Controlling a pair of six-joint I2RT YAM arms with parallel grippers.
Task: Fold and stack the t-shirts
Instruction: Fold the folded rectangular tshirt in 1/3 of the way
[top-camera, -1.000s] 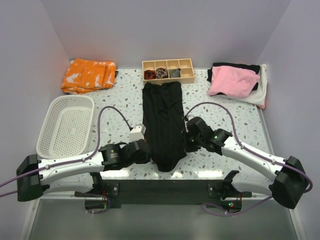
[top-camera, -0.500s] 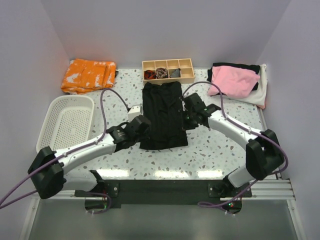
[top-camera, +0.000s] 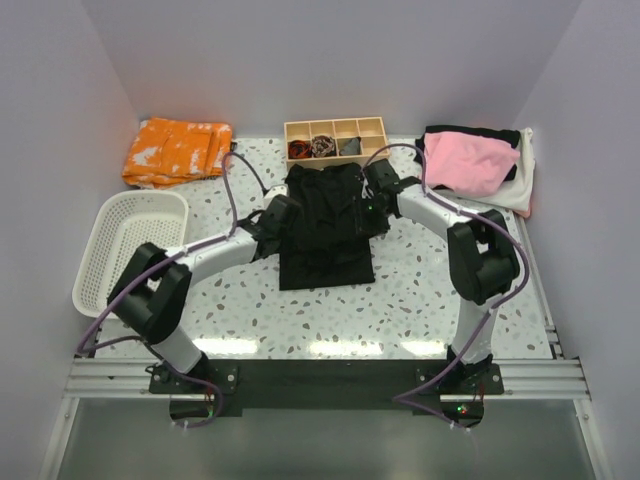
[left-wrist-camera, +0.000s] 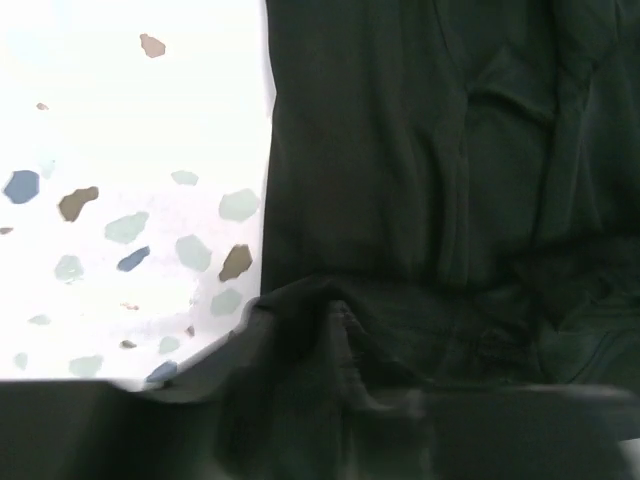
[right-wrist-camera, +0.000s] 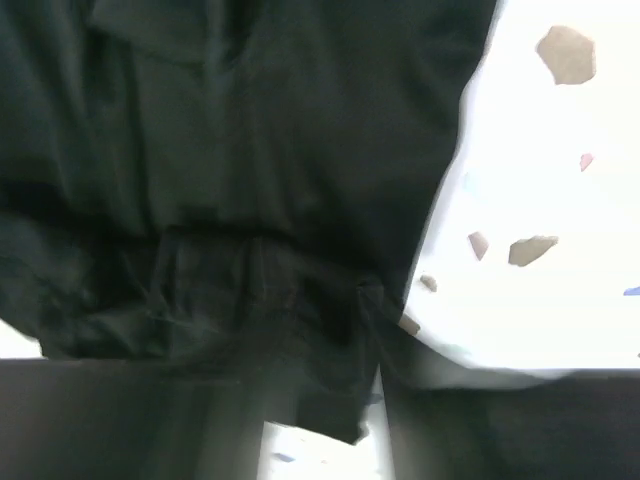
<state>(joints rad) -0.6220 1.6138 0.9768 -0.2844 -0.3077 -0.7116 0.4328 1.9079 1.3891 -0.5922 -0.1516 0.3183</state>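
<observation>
A large black t-shirt (top-camera: 325, 235) lies folded in half at the middle of the table. My left gripper (top-camera: 283, 213) rests at its left edge and my right gripper (top-camera: 375, 203) at its right edge, both near the far end of the fold. In the left wrist view a bunched ridge of the black cloth (left-wrist-camera: 400, 180) runs into the left gripper (left-wrist-camera: 340, 400), whose jaws are too dark and blurred to read. In the right wrist view the right gripper (right-wrist-camera: 320, 410) has its fingers apart, with a loose corner of the black t-shirt (right-wrist-camera: 250, 150) in the gap. A pink t-shirt (top-camera: 465, 163) tops a pile at the far right.
Under the pink shirt lie a black one (top-camera: 470, 133) and a white one (top-camera: 522, 185). A wooden divided box (top-camera: 335, 128) stands at the back centre, an orange patterned cloth (top-camera: 175, 150) at the back left, and a white basket (top-camera: 130, 205) at the left.
Both arms swept from the near edge towards the back, carrying the black shirt's near end over onto its far half. The shirt now lies about two thirds as long. The right jaws have parted.
</observation>
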